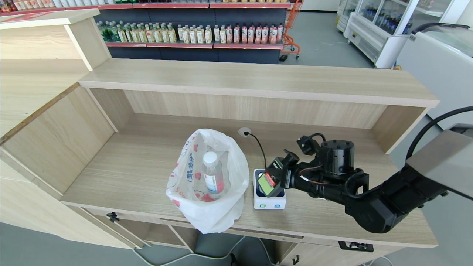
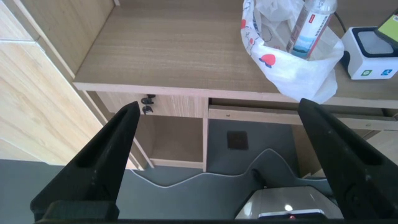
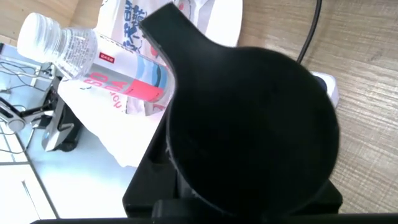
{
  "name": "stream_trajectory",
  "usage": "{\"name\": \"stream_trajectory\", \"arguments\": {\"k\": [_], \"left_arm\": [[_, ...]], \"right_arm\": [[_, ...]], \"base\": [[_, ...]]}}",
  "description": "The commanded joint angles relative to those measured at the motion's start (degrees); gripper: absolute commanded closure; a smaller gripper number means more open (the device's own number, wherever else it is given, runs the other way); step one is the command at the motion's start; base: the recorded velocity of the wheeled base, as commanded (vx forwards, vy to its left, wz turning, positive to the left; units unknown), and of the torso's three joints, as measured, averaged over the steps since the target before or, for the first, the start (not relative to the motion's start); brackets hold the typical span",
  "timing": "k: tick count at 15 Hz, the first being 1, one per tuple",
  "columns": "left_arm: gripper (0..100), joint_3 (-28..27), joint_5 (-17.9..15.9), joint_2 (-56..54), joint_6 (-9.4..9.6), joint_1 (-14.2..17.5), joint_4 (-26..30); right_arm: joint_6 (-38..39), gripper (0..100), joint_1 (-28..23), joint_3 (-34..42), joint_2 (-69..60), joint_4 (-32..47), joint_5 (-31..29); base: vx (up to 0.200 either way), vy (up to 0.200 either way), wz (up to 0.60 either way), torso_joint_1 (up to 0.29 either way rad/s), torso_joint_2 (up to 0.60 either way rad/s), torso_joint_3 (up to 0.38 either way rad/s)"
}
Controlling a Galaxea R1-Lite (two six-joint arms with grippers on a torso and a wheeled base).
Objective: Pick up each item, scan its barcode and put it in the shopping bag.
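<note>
Bottle (image 1: 212,173) upright in shopping bag (image 1: 238,173)

Matt wood-grain counter (image 1: 140,173); thin, crinkled white plastic shopping bag (image 1: 218,216) (bottle (image 1: 213,177): clear glossy plastic).

My left pincer (image 2: 219,109) hung before the front edge of the wooden counter (image 2: 168,50), its two black fingers (image 2: 106,162) spread wide apart. On the counter stood the white shopping bag (image 2: 298,74) with a bottle (image 2: 309,31) inside it, and the white scanner (image 2: 367,62) was just beside the bag.
</note>
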Motion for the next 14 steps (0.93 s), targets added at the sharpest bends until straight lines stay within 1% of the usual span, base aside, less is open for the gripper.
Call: {"name": "stream_trajectory", "arguments": {"k": [1,7,14], "left_arm": [[0,0.0,0.0,0.0,0.01,0.0,0.0],[0,0.0,0.0,0.0,0.01,0.0,0.0],[0,0.0,0.0,0.0,0.01,0.0,0.0]], "right_arm": [[0.0,100,0.3,-1.0,1.4,0.0,-0.1],[-1.8,100,0.2,-1.5,3.1,0.0,-0.3],[-1.8,100,0.3,-2.4,3.9,-0.3,-0.3]], "base": [[0.0,0.0,0.0,0.0,0.0,0.0],[0.0,0.0,0.0,0.0,0.0,0.0],[0.0,0.0,0.0,0.0,0.0,0.0]]}}
